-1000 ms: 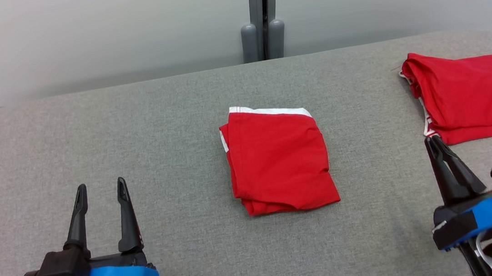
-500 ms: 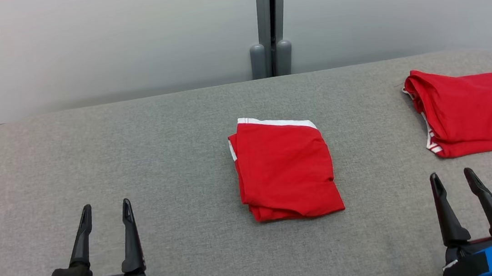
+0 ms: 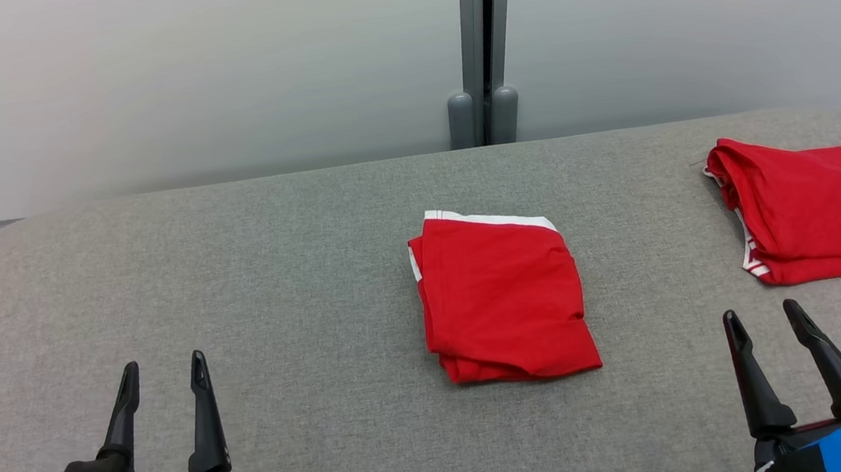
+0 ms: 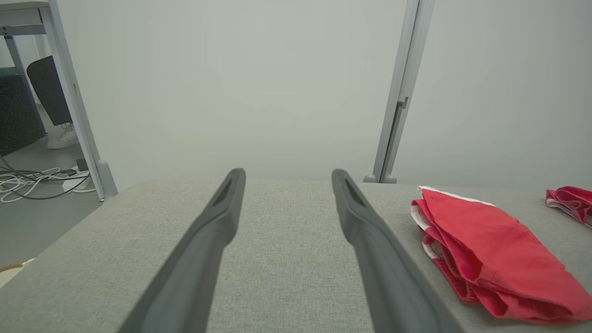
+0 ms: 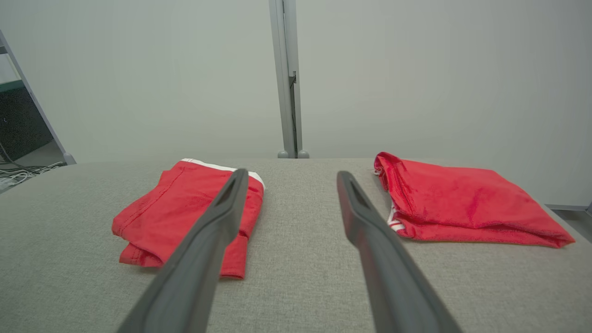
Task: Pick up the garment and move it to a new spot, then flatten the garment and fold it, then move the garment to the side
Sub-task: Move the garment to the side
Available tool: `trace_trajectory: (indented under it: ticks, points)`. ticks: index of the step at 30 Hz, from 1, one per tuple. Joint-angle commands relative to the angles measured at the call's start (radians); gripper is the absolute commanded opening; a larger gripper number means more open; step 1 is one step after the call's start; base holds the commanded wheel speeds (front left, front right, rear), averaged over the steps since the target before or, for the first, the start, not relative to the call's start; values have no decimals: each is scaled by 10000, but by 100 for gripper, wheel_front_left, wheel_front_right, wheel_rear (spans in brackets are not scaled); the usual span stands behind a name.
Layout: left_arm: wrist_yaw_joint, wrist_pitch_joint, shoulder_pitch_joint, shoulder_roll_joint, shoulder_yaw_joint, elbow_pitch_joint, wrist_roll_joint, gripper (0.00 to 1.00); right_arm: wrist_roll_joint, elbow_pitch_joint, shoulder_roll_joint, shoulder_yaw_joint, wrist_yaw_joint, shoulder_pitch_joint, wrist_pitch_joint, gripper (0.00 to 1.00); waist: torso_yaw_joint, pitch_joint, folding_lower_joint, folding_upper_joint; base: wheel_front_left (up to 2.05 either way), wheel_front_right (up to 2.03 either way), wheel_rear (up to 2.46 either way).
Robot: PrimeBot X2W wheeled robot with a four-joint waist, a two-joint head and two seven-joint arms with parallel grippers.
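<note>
Wall: pale smooth wall (image 3: 177, 74), matte, split by an upright grey metal post (image 3: 482, 42).
Table: grey woven-fabric table (image 3: 238, 286), coarse weave, flat, with rounded far corners.
Side garment: wide folded red knit garment (image 3: 824, 213), soft and layered, with white-striped trim. It lies at the table's right edge, well apart from the centre one.
Centre garment: smaller folded red knit garment (image 3: 505, 297), a rough rectangle with a white band on its far edge. It lies mid-table, beyond both grippers.
Left gripper: left gripper (image 3: 163, 363), long dark tapered fingers on a blue-banded base, spread apart and holding nothing, over bare fabric at the near left.
Right gripper: right gripper (image 3: 758, 310), same build, fingers spread and empty, just short of the side garment's near corner.
Change: the camera has shifted, so everything sits lower and further right in the head view. A second ago the right fingers were pressed together at the side garment's corner; now they are parted and clear of it. The left fingers are as wide as before.
Axis: the centre garment runs long from near to far, slightly skewed, with its band toward the wall. The side garment runs long across the table, with its trim toward the centre.
</note>
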Motion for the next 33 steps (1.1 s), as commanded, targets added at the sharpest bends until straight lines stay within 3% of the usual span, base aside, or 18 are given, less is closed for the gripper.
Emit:
trace_trajectory:
  ticks: [1, 14, 33]
  points:
    - [19, 101, 96, 65, -3, -125, -36, 100, -80, -136, 53, -3, 4, 139, 132, 100, 16, -19, 0, 0, 0, 0, 0]
    - [129, 821, 105, 132, -51, -655, -292, 100, -199, -518, 163, 24, 4, 179, 555, 100, 85, -43, 0, 0, 0, 0, 0]
    - [269, 774, 97, 258, -98, -615, -402, 100, -268, -452, 198, -44, 4, 198, 615, 100, 138, -72, 0, 0, 0, 0, 0]
